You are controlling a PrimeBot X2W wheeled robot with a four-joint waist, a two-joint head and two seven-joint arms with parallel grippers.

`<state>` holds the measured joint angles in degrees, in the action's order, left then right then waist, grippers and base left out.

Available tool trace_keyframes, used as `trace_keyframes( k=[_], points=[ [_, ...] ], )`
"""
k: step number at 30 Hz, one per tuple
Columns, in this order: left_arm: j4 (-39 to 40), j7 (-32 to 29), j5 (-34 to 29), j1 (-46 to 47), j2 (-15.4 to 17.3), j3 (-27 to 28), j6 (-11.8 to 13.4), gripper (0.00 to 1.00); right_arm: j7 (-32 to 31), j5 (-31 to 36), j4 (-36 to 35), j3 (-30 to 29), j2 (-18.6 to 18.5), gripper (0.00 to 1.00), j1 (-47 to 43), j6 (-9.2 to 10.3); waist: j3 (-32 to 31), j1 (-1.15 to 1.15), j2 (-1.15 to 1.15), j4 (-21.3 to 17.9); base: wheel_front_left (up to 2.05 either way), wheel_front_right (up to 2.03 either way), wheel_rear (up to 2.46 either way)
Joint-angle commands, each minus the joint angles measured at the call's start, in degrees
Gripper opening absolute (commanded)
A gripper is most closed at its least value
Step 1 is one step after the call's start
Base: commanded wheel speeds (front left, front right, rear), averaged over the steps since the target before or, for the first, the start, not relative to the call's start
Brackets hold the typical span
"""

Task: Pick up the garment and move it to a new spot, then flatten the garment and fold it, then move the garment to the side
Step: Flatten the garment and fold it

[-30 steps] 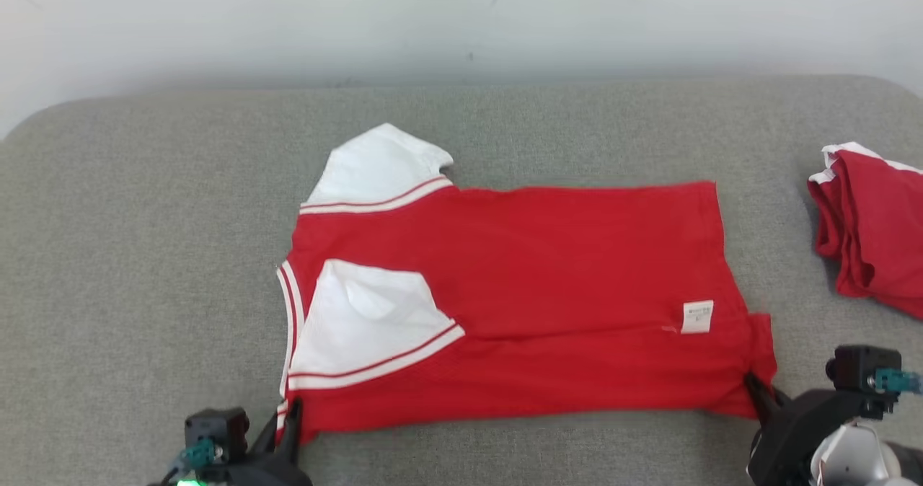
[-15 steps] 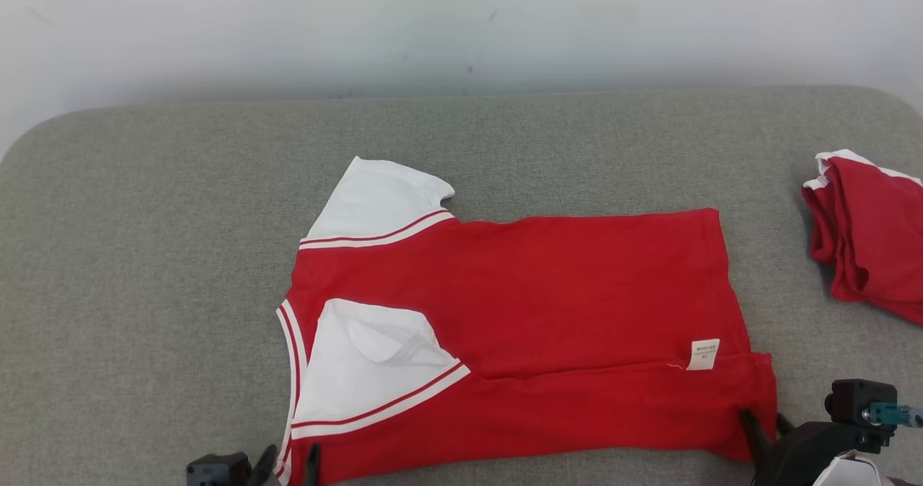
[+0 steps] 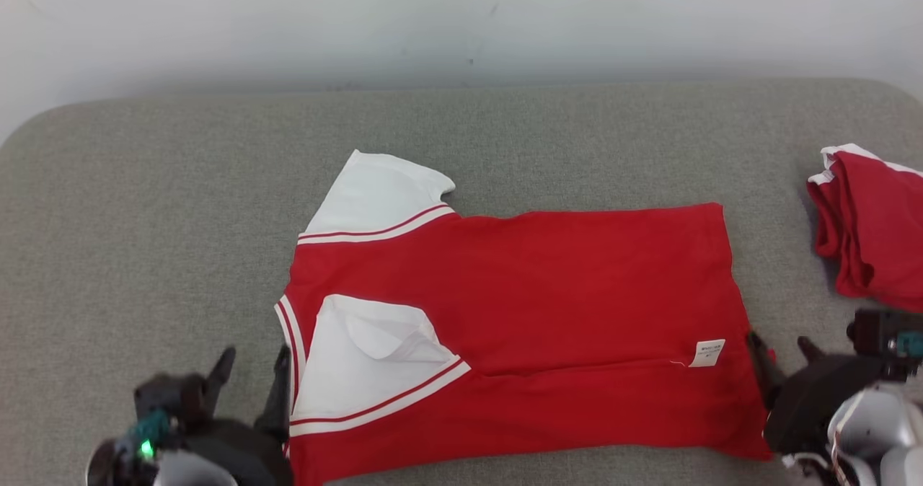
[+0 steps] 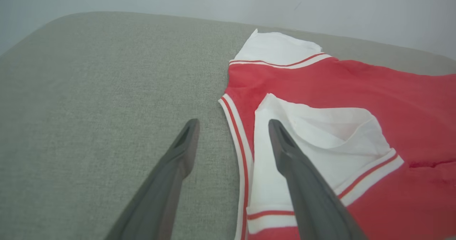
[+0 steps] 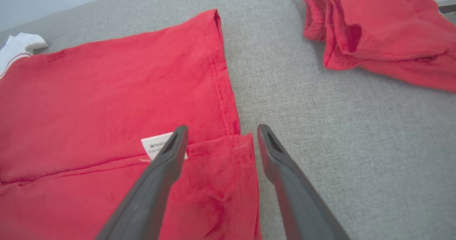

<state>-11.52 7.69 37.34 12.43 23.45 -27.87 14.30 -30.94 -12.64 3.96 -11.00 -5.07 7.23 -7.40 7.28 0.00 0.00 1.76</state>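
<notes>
Table, grey and padded, is carrying everything. Garment, red with white sleeves, is lying flat between the two claws, its near edge folded over onto itself. Red heap is lying beyond the right claw, apart from it. Both claws are standing open and gripping nothing. The left claw is just beside the striped collar edge, the right at the hem corner. Label is sitting just beside the right claw.
</notes>
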Motion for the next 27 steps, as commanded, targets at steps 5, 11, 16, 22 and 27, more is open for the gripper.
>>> trace_keyframes(
  k=[5, 11, 16, 22, 27],
  points=[
    [-3.1, -6.1, 0.7, 10.7, 0.5, -0.5, -3.5, 1.0, -5.5, 0.0, 1.2, 1.5, -3.8, 1.0, 8.2, -0.12, 4.5, 0.0, 0.0, -0.8, 0.0, 0.0, 0.0],
    [-11.1, -11.1, 2.9, 23.5, -1.3, -0.4, -8.0, 1.0, -9.2, -1.1, 6.0, 3.9, -6.5, 1.0, 19.3, -0.12, 10.6, 0.0, 0.0, -2.0, 0.0, 0.0, 0.0],
    [-16.7, -13.1, 2.8, 31.5, -1.6, -0.2, -10.1, 1.0, -9.6, -2.3, 9.2, 6.2, -6.8, 1.0, 26.3, -0.12, 14.9, 0.0, 0.0, -3.9, 0.0, 0.0, 0.0],
    [-22.8, -15.4, 2.6, 40.5, -0.4, 0.1, -12.6, 1.0, -8.6, -1.2, 13.0, 12.6, -8.3, 1.0, 34.3, -0.12, 19.9, 0.0, 0.0, -7.4, 0.0, 0.0, 0.0],
    [-25.4, -16.2, 1.6, 45.1, 0.3, -0.4, -13.2, 1.0, -7.0, -2.2, 14.9, 16.5, -8.7, 1.0, 38.2, -0.12, 22.1, 0.0, 0.0, -9.3, 0.0, 0.0, 0.0]
  ],
)
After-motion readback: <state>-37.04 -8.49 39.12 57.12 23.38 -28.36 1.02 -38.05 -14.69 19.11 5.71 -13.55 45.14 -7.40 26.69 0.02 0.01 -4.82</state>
